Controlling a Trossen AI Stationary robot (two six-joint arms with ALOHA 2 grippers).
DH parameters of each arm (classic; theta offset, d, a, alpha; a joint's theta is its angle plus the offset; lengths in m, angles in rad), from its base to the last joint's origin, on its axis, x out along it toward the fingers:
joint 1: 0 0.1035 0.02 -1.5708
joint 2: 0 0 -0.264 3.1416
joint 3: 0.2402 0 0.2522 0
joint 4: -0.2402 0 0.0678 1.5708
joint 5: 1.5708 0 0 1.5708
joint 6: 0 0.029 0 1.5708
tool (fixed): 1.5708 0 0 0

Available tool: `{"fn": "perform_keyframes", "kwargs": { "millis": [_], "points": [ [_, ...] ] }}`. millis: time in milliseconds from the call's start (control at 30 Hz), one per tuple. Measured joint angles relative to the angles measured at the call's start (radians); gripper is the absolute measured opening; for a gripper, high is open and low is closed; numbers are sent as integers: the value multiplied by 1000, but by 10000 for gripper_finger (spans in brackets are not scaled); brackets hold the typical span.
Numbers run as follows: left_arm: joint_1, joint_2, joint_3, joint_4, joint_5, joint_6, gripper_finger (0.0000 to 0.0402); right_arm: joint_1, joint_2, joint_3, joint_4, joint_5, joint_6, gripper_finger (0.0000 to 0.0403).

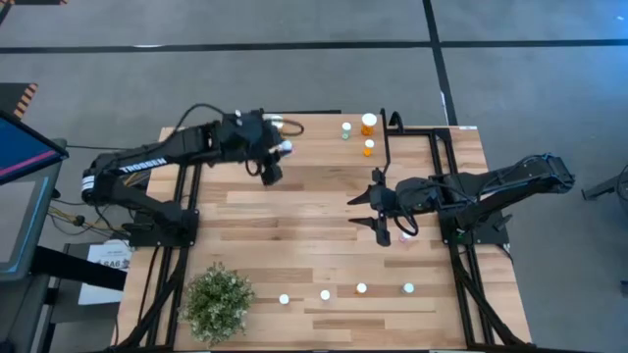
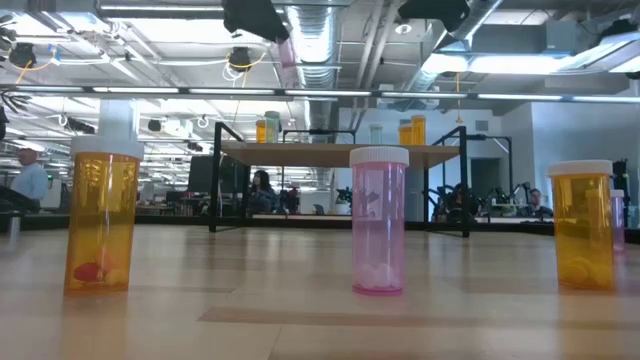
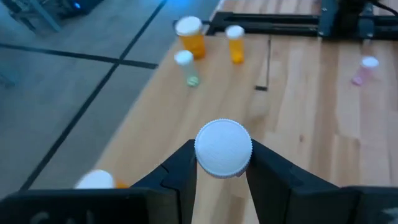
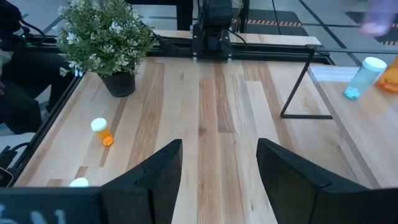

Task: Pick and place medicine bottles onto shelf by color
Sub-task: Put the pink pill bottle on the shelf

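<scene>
Wood planking makes up the large tabletop (image 1: 294, 211), with both dark arms reaching in over it. Beyond the left gripper (image 1: 272, 173), at the table's far edge, stands the small raised shelf (image 2: 340, 153), a light wood plank on thin black metal legs; in the low view several orange and pale bottles stand on its top. A green leafy potted plant (image 1: 218, 300) sits at the near left corner, well apart from both grippers and ahead of the right gripper (image 4: 219, 171) in its wrist view.

The left gripper hangs above the table's left-centre, its two fingers (image 3: 180, 177) clamped on a white ribbed cap (image 3: 223, 148) of a medicine bottle; the body below the cap is hidden, so its colour cannot be told. Ahead of it on the shelf top stand a larger orange bottle (image 3: 191, 36), a smaller orange bottle (image 3: 236, 43) and a pale teal bottle (image 3: 186, 67).

The right gripper hangs high over the table's right-centre with its jaws spread apart and nothing between them. A small pink bottle (image 1: 406, 236) stands below it. Along the near edge four tiny white-capped bottles (image 1: 361, 288) stand in a row; in the low view those closest are two orange and one pink (image 2: 379, 221).
</scene>
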Motion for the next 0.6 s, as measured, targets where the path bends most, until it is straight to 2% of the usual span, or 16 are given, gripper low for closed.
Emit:
{"fn": "perform_keyframes", "kwargs": {
  "millis": [333, 600],
  "points": [
    [207, 125, 90, 1, 141, 83, 105, -8, 0, 0, 2, 0, 0, 228],
    [331, 233, 99, 100, 216, 134, 105, -8, 0, 0, 1, 0, -8, 228]
  ]
}}
